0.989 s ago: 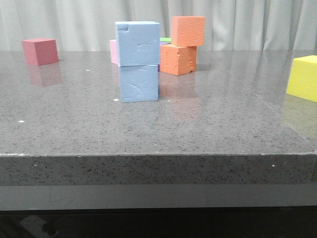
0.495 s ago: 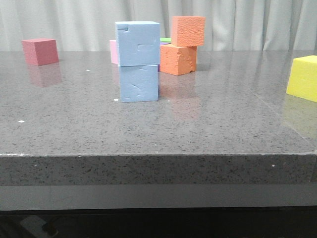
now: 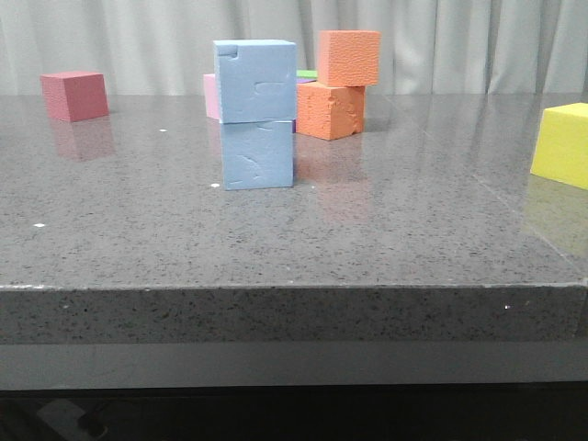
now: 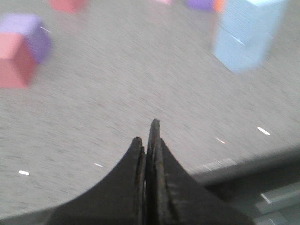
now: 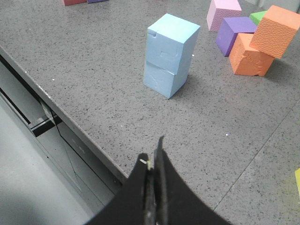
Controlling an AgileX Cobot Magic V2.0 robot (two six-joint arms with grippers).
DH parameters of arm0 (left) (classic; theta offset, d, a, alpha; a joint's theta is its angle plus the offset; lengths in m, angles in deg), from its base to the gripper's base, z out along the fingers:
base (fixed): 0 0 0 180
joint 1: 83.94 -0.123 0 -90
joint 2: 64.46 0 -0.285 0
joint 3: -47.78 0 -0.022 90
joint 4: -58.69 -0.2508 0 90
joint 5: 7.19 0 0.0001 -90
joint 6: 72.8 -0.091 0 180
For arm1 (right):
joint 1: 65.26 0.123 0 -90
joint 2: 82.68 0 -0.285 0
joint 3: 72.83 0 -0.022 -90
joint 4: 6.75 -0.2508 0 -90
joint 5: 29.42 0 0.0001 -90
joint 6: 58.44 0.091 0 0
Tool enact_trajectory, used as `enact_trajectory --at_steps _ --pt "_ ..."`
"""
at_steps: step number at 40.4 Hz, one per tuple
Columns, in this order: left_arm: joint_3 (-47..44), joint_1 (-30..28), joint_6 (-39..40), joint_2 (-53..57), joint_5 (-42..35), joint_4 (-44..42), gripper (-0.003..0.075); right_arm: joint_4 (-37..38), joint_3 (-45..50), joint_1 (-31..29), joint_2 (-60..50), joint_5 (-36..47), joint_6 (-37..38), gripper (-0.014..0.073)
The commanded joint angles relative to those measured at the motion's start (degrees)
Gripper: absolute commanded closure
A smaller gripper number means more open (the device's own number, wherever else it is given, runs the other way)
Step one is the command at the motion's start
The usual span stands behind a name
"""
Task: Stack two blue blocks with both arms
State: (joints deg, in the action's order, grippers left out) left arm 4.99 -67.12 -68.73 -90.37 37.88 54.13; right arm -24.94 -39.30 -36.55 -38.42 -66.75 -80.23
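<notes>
Judging by how things lie, the stacking looks done: one blue block (image 3: 255,81) sits on the other blue block (image 3: 257,154), faces nearly flush, the upper one overhanging very slightly toward the robot's left in the front view. Nothing touches the pair, and it stands upright on the grey table (image 3: 386,239).

Neither arm shows in the front view, so both are pulled back off the work area. In its own wrist view, the left gripper (image 4: 149,140) has its black fingers pressed together with nothing between them. It hangs near the table's front edge, with the blue tower (image 4: 247,35) well ahead of the fingertips and off to one side; that picture is blurred, so fine detail is lost. The right gripper (image 5: 153,159) is likewise clenched on nothing, its fingertips over the table's near edge, and the stack (image 5: 168,54) stands well apart, ahead of them.

Beyond the tower from the right gripper lie a purple cube (image 5: 234,33), a pink cube (image 5: 224,13) and two orange cubes (image 5: 262,42), one stacked on the other; none of these touches the blue pair. A yellow cube (image 3: 562,142) and a red cube (image 3: 73,94) sit far out to either side.

What remains, as far as I can judge, is little or nothing: perhaps only parking the arms, provided the tower holds steady.
</notes>
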Motion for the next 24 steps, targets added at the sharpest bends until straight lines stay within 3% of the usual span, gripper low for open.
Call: enact_trajectory --at_steps 1,5,11,24 --pt "-6.27 -5.32 0.16 5.23 -14.61 -2.0 0.0741 -1.03 -1.46 -0.43 -0.11 4.36 -0.32 0.0722" --pt "-15.9 -9.0 0.16 11.06 -28.79 -2.0 0.0741 -1.03 -1.46 -0.43 -0.11 4.36 -0.32 0.0722" --pt "-27.14 -11.09 0.16 17.61 -41.92 -1.45 0.0741 -1.03 -1.46 -0.43 -0.11 4.36 -0.32 0.0722" --pt "-34.95 -11.09 0.16 19.47 -46.03 2.77 0.0741 -1.03 -1.46 -0.43 -0.11 4.35 -0.32 0.0722"
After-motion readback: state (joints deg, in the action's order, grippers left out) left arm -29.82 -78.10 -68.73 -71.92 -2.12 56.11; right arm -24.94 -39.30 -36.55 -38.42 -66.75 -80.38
